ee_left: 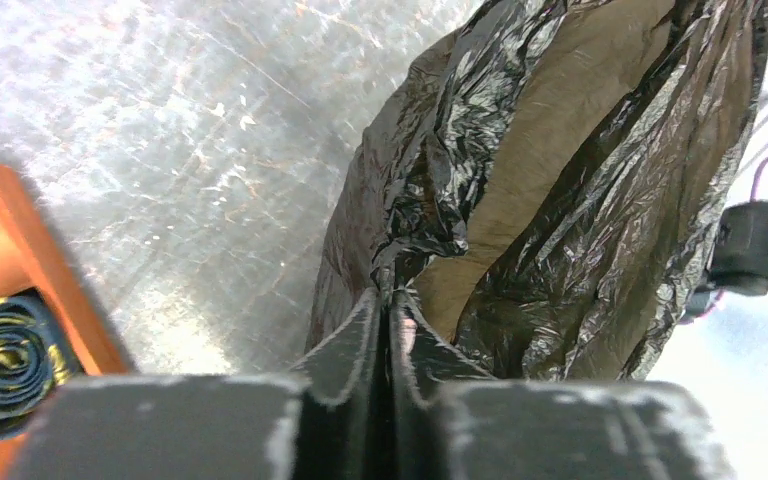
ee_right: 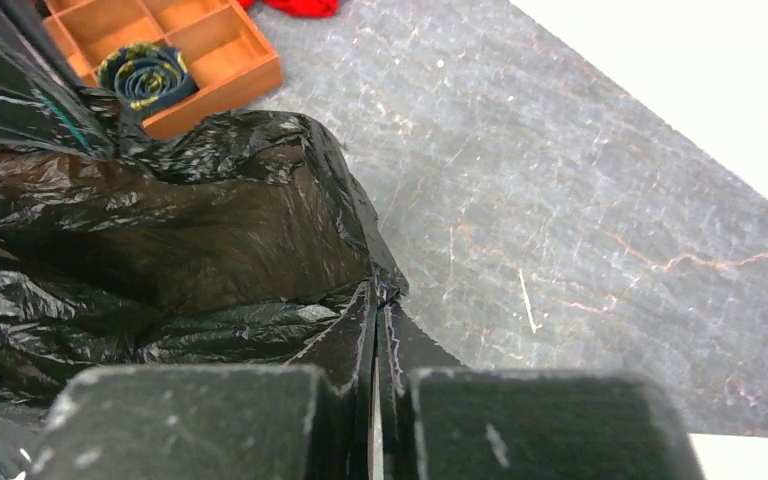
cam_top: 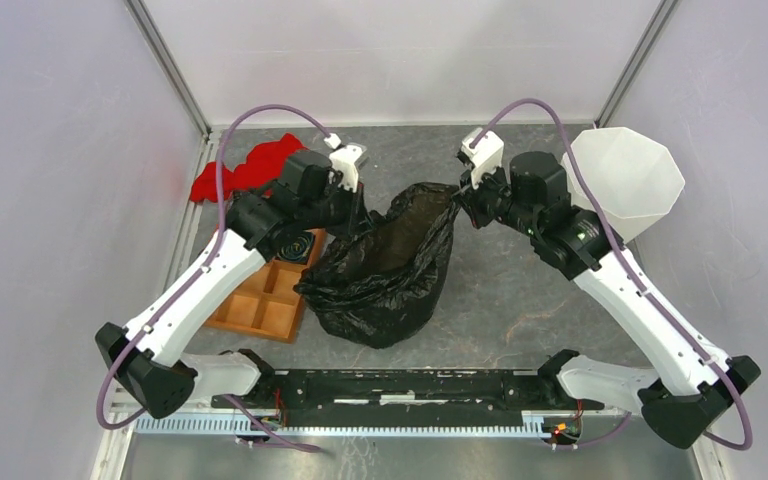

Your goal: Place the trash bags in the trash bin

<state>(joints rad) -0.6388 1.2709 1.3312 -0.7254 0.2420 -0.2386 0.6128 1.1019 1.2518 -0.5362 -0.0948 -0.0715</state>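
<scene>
The trash bag (cam_top: 390, 280) sits mid-desk between the two arms, and both sets of jaws grasp its rim. The left jaws are clenched on a fold of film at the left side of the bag's mouth. In the left wrist view the black plastic runs straight out from between the nearly touching fingers (ee_left: 345, 345). The right jaws are clenched too, pinching the rim at the right side of the mouth. The right wrist view shows the film's edge caught between that pair.

The left arm (cam_top: 200, 285) reaches from its near-left base up and inward. The right arm (cam_top: 640, 300) mirrors it from the near right. The wrists face each other across the bag.

The mouth is stretched left to right between the two grips and gapes upward, showing the brownish inside. The bag's long axis runs roughly near to far, with the crumpled closed end slumped on the desk (cam_top: 520, 290) at the near side and the mouth at the far side.

The trash bin (cam_top: 630, 175) stands at the far right, behind the right arm and apart from the bag, its open mouth tilted toward the camera. An orange compartment tray (cam_top: 260, 305) lies just left of the bag, with a red cloth (cam_top: 250, 165) beyond it.
</scene>
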